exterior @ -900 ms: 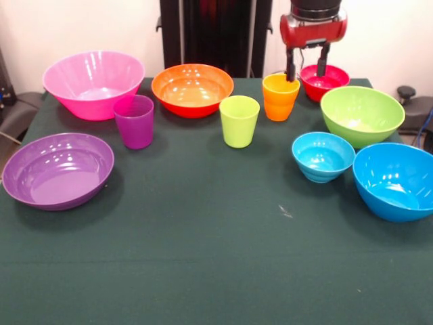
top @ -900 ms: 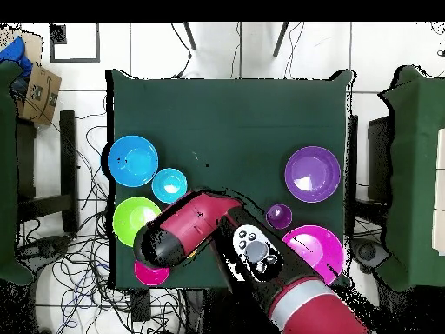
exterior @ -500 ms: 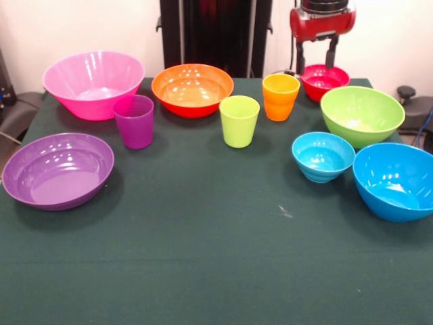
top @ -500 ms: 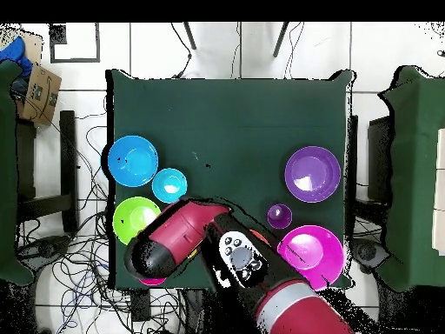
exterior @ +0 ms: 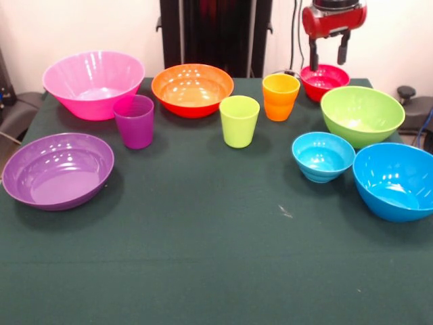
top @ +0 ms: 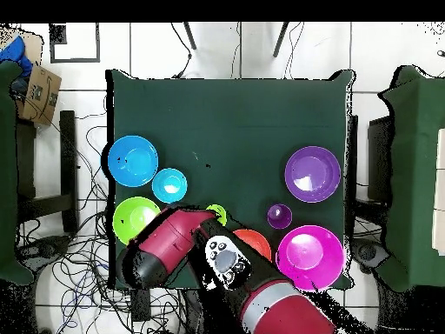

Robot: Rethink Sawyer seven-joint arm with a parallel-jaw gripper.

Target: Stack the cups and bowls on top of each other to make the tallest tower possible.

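In the front view my gripper (exterior: pixel 328 55) hangs open and empty just above the small red bowl (exterior: pixel 325 80) at the far right. The orange cup (exterior: pixel 280 96), lime green cup (exterior: pixel 239 120) and purple cup (exterior: pixel 134 120) stand upright and apart from each other. The big pink bowl (exterior: pixel 93 82), orange bowl (exterior: pixel 192 88), shallow purple bowl (exterior: pixel 57 169), lime green bowl (exterior: pixel 362 115), small light blue bowl (exterior: pixel 323 156) and big blue bowl (exterior: pixel 396 179) sit singly on the table. In the overhead view the arm (top: pixel 174 239) hides the red bowl and the orange cup.
The dark green table (exterior: pixel 216 257) holds nothing but these cups and bowls. The black pedestal (exterior: pixel 215 30) stands behind the orange bowl. In the overhead view, cables (top: pixel 83 217) lie on the floor beside the table.
My gripper has shifted a little to the right in the front view. The cups and bowls have not moved.
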